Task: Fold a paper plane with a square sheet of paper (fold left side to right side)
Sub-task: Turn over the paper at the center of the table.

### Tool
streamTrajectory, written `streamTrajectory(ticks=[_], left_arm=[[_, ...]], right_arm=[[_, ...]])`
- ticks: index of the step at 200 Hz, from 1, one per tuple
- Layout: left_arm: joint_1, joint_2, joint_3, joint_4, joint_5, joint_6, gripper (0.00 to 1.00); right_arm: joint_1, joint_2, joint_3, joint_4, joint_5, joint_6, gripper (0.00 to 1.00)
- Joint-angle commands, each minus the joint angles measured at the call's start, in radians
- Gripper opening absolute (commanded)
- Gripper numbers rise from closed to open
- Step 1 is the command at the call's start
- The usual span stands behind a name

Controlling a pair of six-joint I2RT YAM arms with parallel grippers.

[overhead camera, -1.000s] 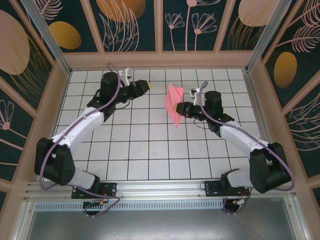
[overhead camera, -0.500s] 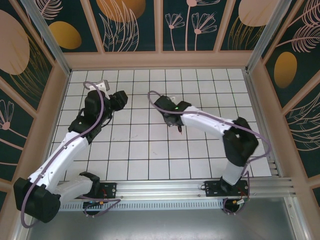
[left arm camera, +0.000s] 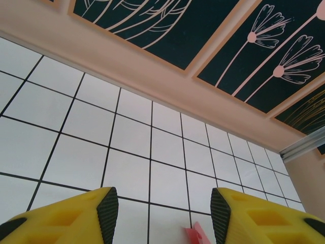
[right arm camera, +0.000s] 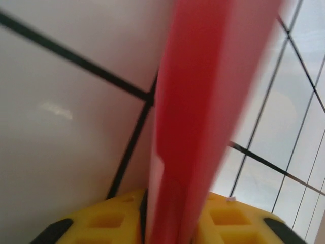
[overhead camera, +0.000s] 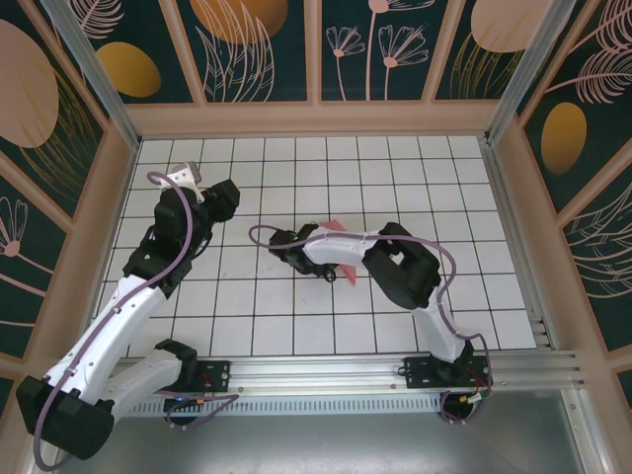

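**Pink paper pinched edge-on near mid-table**

Both arms lean in over the white grid-tiled table (overhead camera: 286, 316), and the right one reaches across its middle. There the thin salmon-pink sheet of paper (right arm camera: 203, 101), folded narrow, peeks out beside the forearm. The right gripper (right arm camera: 170, 226) is nipped onto it, with the paper rising between the yellow fingers (right arm camera: 109, 218). The left gripper (left arm camera: 162, 213) hangs off to the left, jaws spread with nothing between them. I'd reckon the paper is feather-light, limp and easily crumpled, so it is best taken gently by a creased edge.
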Motion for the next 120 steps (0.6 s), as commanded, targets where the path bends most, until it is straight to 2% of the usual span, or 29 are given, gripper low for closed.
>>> streamTrajectory(ticks=[1,27,51,93,120], left_arm=[[-0.003,0.008,-0.011,0.004,-0.001,0.013,0.54],[-0.003,0.025,-0.021,0.006,0.024,0.004,0.55],[-0.003,0.046,-0.056,0.029,0.077,-0.026,0.56],[-0.004,0.156,-0.119,0.133,0.308,-0.073,0.55],[-0.024,0.263,-0.135,0.237,0.475,-0.142,0.56]], right_arm=[[0.017,0.004,0.031,-0.044,-0.015,-0.003,0.34],[0.031,-0.051,0.006,-0.016,-0.095,0.007,0.48],[0.032,-0.161,-0.05,0.034,-0.209,0.027,0.6],[0.025,-0.406,-0.155,0.11,-0.326,0.05,0.77],[-0.054,-0.56,-0.251,0.199,-0.398,0.053,0.8]])
